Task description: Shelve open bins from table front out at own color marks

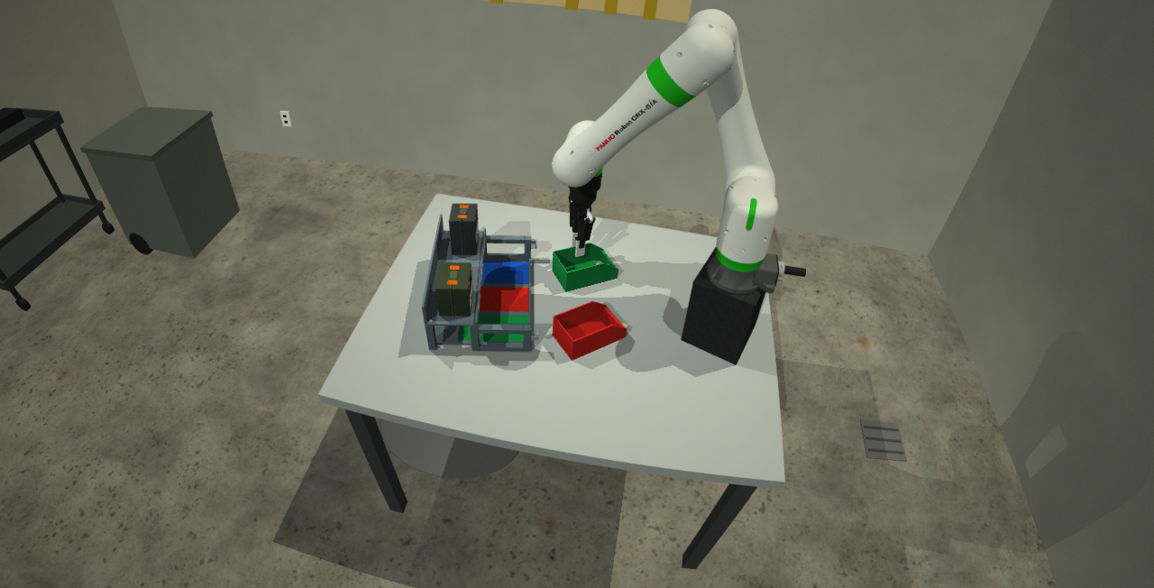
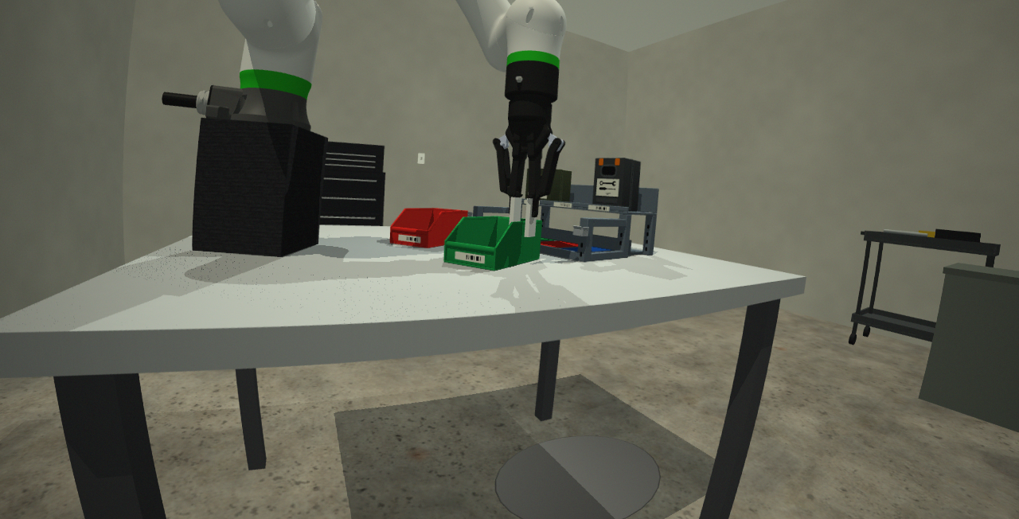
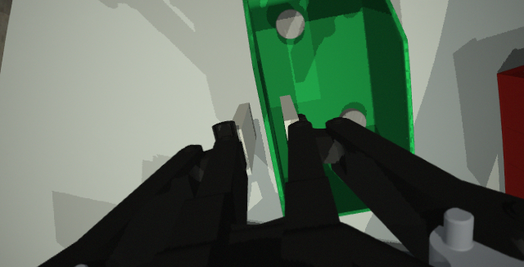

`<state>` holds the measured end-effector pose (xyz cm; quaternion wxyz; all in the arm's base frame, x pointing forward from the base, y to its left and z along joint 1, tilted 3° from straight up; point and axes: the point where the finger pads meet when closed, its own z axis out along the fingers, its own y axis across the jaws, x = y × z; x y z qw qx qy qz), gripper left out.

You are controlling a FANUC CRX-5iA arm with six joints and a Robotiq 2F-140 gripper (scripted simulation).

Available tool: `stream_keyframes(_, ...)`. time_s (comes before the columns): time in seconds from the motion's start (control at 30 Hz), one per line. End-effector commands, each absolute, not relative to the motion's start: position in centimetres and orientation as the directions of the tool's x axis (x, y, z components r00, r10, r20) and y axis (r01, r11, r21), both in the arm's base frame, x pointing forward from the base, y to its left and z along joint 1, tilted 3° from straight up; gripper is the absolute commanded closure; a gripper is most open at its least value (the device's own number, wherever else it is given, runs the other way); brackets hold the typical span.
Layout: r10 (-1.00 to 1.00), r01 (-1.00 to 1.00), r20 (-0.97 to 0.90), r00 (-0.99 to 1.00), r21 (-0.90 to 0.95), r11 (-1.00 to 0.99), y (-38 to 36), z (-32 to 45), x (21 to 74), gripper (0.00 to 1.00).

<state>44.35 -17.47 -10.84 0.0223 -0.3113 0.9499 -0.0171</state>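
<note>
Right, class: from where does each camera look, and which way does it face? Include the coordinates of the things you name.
Top: high before the table (image 1: 484, 399), looking down at shelf and bins; whole arm shows.
Exterior: low beside the table (image 2: 399, 345), looking across; arm partly cropped, gripper (image 2: 522, 220) whole.
Wrist: on the arm's end, facing down past the fingers into the green bin (image 1: 584, 273) (image 2: 491, 245) (image 3: 332, 70).
Top and exterior share both bins.
</note>
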Motion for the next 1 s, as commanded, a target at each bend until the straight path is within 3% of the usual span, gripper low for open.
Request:
stream_keyframes(0.0,-0.592,-0.591,-0.032,-0.805,-0.047,0.806,-17.49,-10.93,44.37,0.85)
stream_keyframes(0.97,-0.592,-0.591,-0.032,-0.805,-0.047,0.806,-17.5,-11.53,44.4,0.85)
